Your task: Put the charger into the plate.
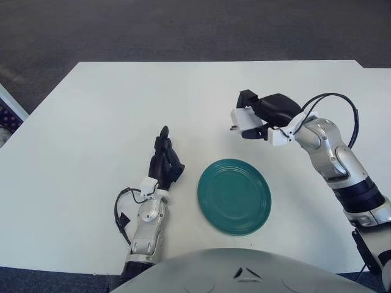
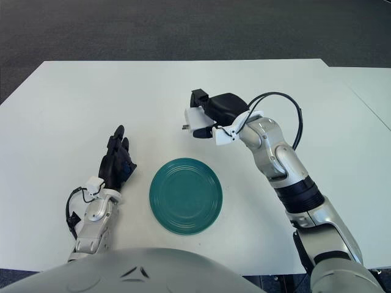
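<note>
Teal plate (image 1: 234,196) sits nearest the robot on the white surface (image 1: 79,140), flat and unoccupied. At its nine o'clock shows the left hand (image 1: 165,163), idle, fingers extended straight and close together, grasping nothing.

Further out, at roughly the plate's twelve to one o'clock, the right hand (image 1: 264,114) is raised above the surface with its dark fingers (image 2: 198,98) closed around the white charger (image 1: 244,118). The charger is clear of the plate and not yet over it; it appears to be carried in the air, near the plate's far rim.

Handling assessment: the charger looks to be a small, rigid plastic block, light, with smooth faces that could slip under a loose hold. It is judged not fragile, though the plug end should be kept from striking the plate. Best hold is across the broad flat sides of the body, which is about where the fingers sit now; most of the body is in view but its gripped edges are hidden, so the exact contact cannot be confirmed.

View comparison: the right eye view shows a small prong-like projection at the charger's nine o'clock edge more distinctly, and shows the full right arm down to the shoulder. The left eye view cuts that arm at the frame edge but takes in a strip of another object at the far left border.
</note>
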Motion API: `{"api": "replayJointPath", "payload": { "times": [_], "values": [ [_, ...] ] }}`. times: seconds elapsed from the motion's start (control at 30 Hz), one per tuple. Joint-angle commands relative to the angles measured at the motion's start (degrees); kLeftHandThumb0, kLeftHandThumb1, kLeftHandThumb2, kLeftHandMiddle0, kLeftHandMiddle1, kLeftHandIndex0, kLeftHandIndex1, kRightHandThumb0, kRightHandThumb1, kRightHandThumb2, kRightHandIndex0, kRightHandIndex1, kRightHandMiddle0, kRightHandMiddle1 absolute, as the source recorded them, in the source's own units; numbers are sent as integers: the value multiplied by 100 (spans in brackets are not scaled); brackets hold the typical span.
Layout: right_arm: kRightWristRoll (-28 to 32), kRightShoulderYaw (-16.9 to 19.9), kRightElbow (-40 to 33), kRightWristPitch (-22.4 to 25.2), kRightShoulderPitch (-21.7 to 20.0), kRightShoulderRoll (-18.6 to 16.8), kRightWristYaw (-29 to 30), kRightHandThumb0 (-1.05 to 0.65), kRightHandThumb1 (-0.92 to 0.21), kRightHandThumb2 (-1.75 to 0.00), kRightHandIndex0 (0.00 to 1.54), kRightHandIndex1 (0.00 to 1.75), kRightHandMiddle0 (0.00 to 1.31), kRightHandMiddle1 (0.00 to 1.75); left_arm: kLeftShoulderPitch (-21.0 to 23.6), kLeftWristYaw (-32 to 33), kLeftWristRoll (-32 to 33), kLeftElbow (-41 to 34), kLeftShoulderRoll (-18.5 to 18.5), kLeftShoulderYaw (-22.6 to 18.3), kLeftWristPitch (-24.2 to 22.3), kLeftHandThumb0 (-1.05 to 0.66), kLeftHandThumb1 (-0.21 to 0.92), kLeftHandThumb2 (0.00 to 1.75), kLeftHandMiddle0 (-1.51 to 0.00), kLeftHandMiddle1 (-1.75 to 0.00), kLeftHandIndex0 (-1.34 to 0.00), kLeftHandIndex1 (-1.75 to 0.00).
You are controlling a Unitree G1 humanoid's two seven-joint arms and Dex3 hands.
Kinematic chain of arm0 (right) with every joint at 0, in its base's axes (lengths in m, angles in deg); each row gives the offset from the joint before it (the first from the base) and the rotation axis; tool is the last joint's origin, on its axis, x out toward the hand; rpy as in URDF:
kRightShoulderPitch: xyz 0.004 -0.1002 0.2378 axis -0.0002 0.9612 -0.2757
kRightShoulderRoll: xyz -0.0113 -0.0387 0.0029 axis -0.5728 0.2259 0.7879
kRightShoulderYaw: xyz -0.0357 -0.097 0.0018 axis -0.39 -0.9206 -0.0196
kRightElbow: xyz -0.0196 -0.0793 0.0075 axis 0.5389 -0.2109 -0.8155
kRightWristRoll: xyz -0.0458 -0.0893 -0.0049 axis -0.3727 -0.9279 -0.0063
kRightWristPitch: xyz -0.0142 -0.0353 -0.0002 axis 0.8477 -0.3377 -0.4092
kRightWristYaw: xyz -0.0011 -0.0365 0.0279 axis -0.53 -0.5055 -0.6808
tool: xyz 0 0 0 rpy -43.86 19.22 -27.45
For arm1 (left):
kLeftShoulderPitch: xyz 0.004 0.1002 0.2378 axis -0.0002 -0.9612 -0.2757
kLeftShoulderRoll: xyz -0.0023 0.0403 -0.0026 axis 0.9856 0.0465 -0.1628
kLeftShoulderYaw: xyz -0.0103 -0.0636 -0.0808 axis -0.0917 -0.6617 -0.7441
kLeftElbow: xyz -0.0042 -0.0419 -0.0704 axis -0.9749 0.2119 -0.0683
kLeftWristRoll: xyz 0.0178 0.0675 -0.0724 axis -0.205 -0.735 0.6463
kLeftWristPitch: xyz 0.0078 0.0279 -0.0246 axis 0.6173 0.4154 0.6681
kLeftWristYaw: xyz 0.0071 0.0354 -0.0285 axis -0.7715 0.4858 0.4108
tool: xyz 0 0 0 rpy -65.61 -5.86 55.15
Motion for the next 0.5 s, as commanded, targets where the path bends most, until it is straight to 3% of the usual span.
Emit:
{"api": "replayJointPath", "payload": {
  "times": [0.0, 0.47],
  "values": [
    [-166, -189, -240, -157, 150, 21, -116, -48, -92, -79, 117, 175, 90, 175, -89, 1, 4, 114, -83, -23, -68, -89, 92, 103, -5, 0, 0, -25],
    [-140, -410, -277, -1192, 455, 396, -478, -50, -92, -81, 130, 175, 94, 175, -169, -32, -7, 26, -70, 24, -19, -89, 92, 102, -2, 0, 0, -20]
  ]
}}
